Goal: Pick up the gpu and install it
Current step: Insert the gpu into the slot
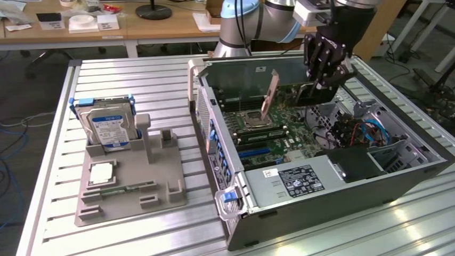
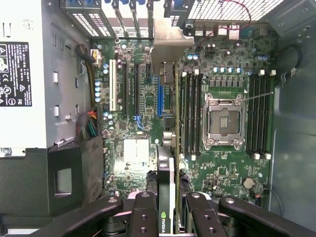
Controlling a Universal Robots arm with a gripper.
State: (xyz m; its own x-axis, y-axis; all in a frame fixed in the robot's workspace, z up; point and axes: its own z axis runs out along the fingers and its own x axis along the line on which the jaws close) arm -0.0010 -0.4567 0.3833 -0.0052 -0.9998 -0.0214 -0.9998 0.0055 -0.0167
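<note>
My gripper [image 1: 325, 80] hangs over the open computer case [image 1: 398, 181], shut on the gpu [image 1: 307, 94]. The card is a thin dark board held on edge, with its metal bracket [image 1: 270, 97] reaching toward the case's back wall. In the wrist view the gpu [image 2: 170, 148] shows edge-on between my black fingers [image 2: 143, 212], and its silver bracket [image 2: 170, 42] lies near the rear slot openings. The card hovers above the motherboard [image 2: 222, 168], between the black expansion slots [image 2: 133, 89] and the memory slots [image 2: 190, 113]. It is not touching the board.
A power supply [image 1: 299, 181] with a black label fills the case's near end, with bundled cables [image 1: 355, 133] beside it. The bare CPU socket [image 2: 224, 121] sits mid-board. On the exterior view's left, a grey holder [image 1: 128, 186] carries a hard drive [image 1: 110, 125] on the slatted table.
</note>
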